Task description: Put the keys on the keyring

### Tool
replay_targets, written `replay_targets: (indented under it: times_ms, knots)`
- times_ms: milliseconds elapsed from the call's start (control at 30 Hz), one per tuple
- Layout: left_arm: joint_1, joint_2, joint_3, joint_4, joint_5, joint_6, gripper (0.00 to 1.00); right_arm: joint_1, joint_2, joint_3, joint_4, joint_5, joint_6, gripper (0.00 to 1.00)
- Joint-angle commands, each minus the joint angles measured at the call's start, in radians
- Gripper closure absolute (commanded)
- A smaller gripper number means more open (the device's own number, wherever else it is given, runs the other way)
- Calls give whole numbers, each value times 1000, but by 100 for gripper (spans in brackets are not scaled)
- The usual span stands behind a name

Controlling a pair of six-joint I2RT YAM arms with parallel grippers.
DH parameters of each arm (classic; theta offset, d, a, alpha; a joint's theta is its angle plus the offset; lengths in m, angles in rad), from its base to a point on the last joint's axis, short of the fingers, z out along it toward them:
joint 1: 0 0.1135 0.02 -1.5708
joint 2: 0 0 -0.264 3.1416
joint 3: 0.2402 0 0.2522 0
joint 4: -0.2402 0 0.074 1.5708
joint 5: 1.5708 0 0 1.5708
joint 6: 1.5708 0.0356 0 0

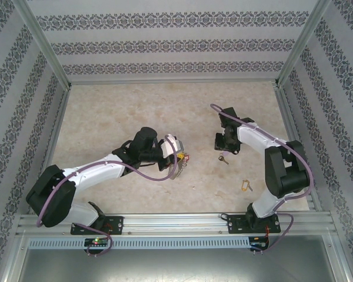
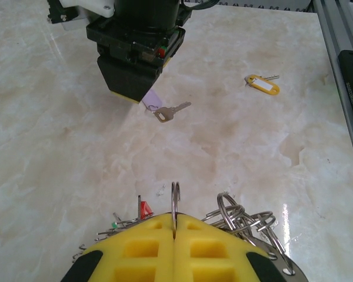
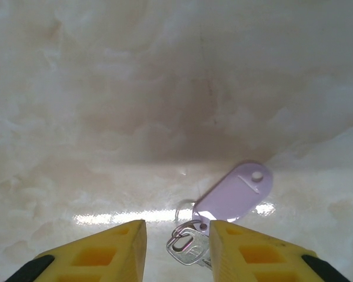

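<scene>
Left fingers (image 2: 159,228) pinch the keyring (image 2: 175,200) (metal bits (image 2: 241,218) fringing it), right fingers (image 3: 126,241) stand apart astride a lilac-tagged key (image 3: 188,248).

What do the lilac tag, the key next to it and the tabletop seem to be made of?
Lilac tag: probably plastic, smooth and evenly coloured, with a moulded hole.
Key: metal, silvery and shiny, catching light.
Tabletop: polished stone such as marble, or a print imitating it; beige veins and bright glare, so glossy.
</scene>
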Motion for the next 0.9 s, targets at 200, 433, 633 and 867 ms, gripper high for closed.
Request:
replay_targets:
  times_ms: [200,433,633,867]
  knots:
    - [12,-7,7,39,39,-21,100,38,74,33,-62,78,54,65]
    - [11,-1,12,38,45,-19,100,53,116,52,-68,87,68,66]
    - [13,-7,9,36,45,-20,100,60,129,51,-77,110,73,71]
    - [12,-14,8,28,40,-17,100,62,80,27,-74,137,73,84]
